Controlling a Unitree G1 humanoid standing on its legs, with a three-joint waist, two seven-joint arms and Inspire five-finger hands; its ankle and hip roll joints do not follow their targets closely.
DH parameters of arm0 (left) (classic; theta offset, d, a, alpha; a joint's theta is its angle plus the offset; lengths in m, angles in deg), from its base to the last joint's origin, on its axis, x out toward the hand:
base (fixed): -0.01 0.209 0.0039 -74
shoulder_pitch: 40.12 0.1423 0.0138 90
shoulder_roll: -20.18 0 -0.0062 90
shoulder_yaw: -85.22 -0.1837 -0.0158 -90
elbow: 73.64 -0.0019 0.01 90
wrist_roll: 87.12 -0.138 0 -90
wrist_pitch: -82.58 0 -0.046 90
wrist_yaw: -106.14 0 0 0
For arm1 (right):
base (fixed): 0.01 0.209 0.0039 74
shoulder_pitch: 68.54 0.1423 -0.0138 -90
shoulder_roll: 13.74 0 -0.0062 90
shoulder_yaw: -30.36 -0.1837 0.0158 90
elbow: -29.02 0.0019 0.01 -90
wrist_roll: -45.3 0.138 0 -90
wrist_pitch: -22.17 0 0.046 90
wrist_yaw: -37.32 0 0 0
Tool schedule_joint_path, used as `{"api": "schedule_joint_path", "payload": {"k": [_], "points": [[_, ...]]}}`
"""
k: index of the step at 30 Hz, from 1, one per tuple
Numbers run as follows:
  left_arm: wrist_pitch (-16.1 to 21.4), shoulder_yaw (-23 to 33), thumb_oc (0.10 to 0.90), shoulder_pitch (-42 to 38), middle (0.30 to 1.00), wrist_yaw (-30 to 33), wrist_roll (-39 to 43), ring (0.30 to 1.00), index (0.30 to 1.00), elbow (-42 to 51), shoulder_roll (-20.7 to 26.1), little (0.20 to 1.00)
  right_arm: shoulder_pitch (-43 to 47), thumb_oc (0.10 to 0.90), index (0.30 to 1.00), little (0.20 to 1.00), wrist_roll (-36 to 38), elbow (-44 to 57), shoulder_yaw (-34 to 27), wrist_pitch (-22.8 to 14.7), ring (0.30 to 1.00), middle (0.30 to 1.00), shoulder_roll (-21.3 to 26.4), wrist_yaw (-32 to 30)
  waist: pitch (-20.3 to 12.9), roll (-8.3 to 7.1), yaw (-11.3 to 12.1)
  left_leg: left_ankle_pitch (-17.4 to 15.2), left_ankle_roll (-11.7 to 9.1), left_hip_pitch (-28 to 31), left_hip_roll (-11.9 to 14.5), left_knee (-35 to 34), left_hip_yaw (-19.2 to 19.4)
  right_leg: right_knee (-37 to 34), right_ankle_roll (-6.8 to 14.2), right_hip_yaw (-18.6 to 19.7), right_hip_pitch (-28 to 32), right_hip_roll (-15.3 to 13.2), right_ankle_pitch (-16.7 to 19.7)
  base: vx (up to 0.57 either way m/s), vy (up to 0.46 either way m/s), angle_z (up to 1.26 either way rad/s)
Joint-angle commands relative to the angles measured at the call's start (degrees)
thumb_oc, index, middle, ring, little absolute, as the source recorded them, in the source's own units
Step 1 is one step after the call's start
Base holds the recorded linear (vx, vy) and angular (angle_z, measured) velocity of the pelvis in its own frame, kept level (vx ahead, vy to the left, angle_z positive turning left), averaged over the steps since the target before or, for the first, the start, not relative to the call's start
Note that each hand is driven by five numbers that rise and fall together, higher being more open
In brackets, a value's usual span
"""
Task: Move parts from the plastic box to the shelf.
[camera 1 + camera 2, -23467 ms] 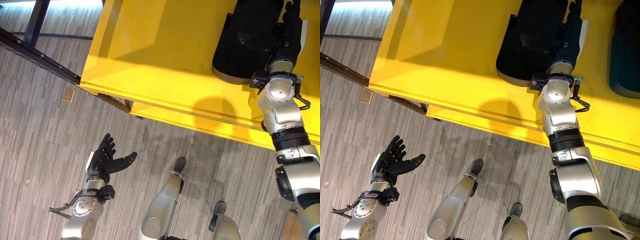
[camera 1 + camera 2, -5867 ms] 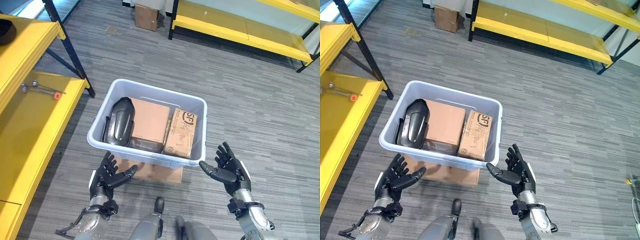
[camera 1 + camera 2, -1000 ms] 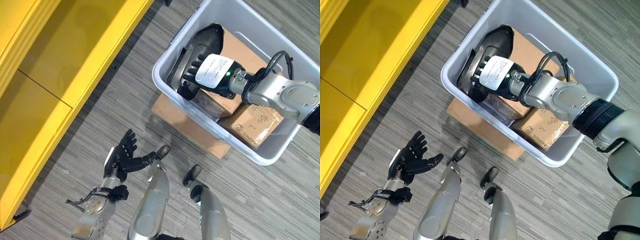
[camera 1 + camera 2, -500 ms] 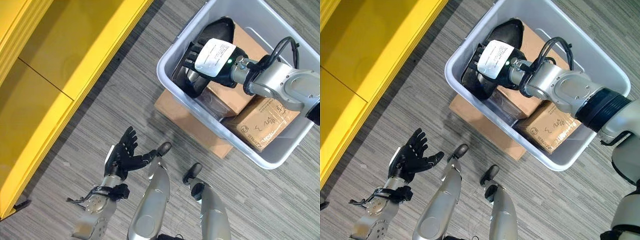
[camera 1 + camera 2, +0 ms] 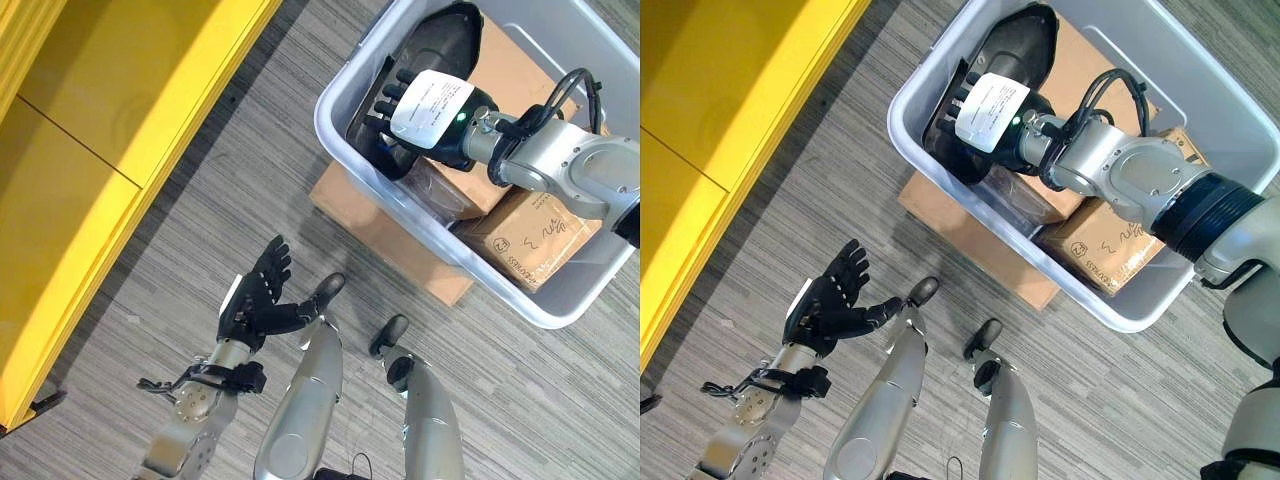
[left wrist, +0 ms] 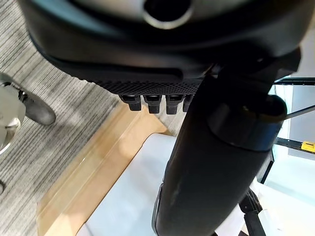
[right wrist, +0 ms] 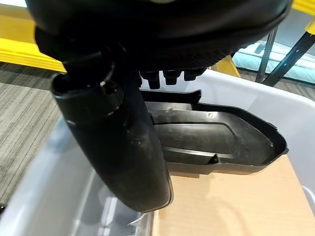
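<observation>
My right hand (image 5: pixel 418 112) reaches down into the grey plastic box (image 5: pixel 352 75), over the black moulded part (image 5: pixel 1012 52) that lies along the box's left wall. My fingers (image 5: pixel 391 98) are fairly straight and spread across the part's edge; in the right wrist view the fingertips (image 7: pixel 170 76) sit just above its rim and the thumb (image 7: pixel 118 147) stands apart from them, so the hand is open and not clamped on anything. Whether the fingertips actually touch the part I cannot tell.

The part is still inside the box, resting partly on a brown cardboard carton (image 7: pixel 236 206). A second carton (image 5: pixel 530 235) with dark print lies beside it, toward the box's right end. The box itself stands on a flat cardboard piece (image 5: pixel 385 235) on the grey striped floor (image 5: pixel 150 290).

My left hand (image 5: pixel 255 300) hangs low over the floor, well apart from the box, palm open with fingers spread and holding nothing.

The yellow shelf (image 5: pixel 90 130) runs along my left side, near the box.
</observation>
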Motion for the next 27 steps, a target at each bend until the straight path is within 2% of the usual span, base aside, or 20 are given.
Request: {"api": "schedule_joint_path", "payload": {"k": [1, 6, 17, 22, 27], "points": [[5.03, 2.71, 0.900, 0.51, 1.000, -1.09, -2.60, 1.000, 1.000, 7.13, 2.99, 1.000, 11.16, 0.900, 1.000, 1.000, 0.42, -1.08, 1.06, 1.57, 1.000, 1.000, 3.46, -4.41, -0.41, -0.12, 0.75, -9.59, 8.37, 1.08, -3.07, 6.40, 5.57, 2.53, -0.79, 2.20, 5.61, 2.96, -11.85, 0.00, 0.000, 0.00], [5.33, 1.83, 0.900, 0.33, 1.000, -0.79, -2.89, 1.000, 1.000, 6.92, 3.73, 1.000, 11.09, 0.900, 1.000, 1.000, -0.13, -1.80, 1.06, 1.67, 1.000, 1.000, 2.90, -5.44, -0.41, 0.52, 0.41, -10.07, 8.53, -1.48, -3.48, 8.43, 5.78, 5.26, -1.16, 2.39, 2.73, 2.61, -12.64, 0.00, 0.000, 0.00], [6.29, 1.25, 0.900, 0.02, 1.000, -0.39, -2.60, 1.000, 1.000, 7.07, 5.08, 1.000, 11.60, 0.900, 1.000, 1.000, -1.48, -6.91, 1.06, 2.08, 1.000, 1.000, 1.70, -7.40, -0.41, 0.75, 0.57, -9.78, 8.54, -5.22, -4.21, 9.48, 5.73, 7.29, -1.13, 2.12, -1.43, 2.01, -13.02, 0.00, 0.001, -0.01], [6.50, 1.56, 0.900, 0.66, 1.000, -0.26, -3.27, 1.000, 1.000, 6.51, 6.28, 1.000, 11.90, 0.900, 1.000, 1.000, -2.79, -10.21, 1.06, 2.51, 1.000, 1.000, 2.53, -7.80, -0.41, 0.40, 0.97, -9.99, 8.56, -8.11, -4.93, 11.09, 5.68, 10.46, -1.53, 2.20, -4.73, 1.16, -14.27, 0.00, 0.003, 0.06], [6.62, 1.77, 0.900, 0.05, 1.000, -0.18, -3.33, 1.000, 1.000, 5.83, 7.14, 1.000, 13.03, 0.900, 1.000, 1.000, -4.04, -14.31, 1.06, 3.35, 1.000, 1.000, 5.05, -8.72, -0.41, 0.32, 1.12, -10.85, 8.32, -12.64, -6.33, 15.15, 6.28, 17.16, -2.39, 1.99, -10.27, -0.75, -16.59, 0.02, -0.014, 0.11]]}}
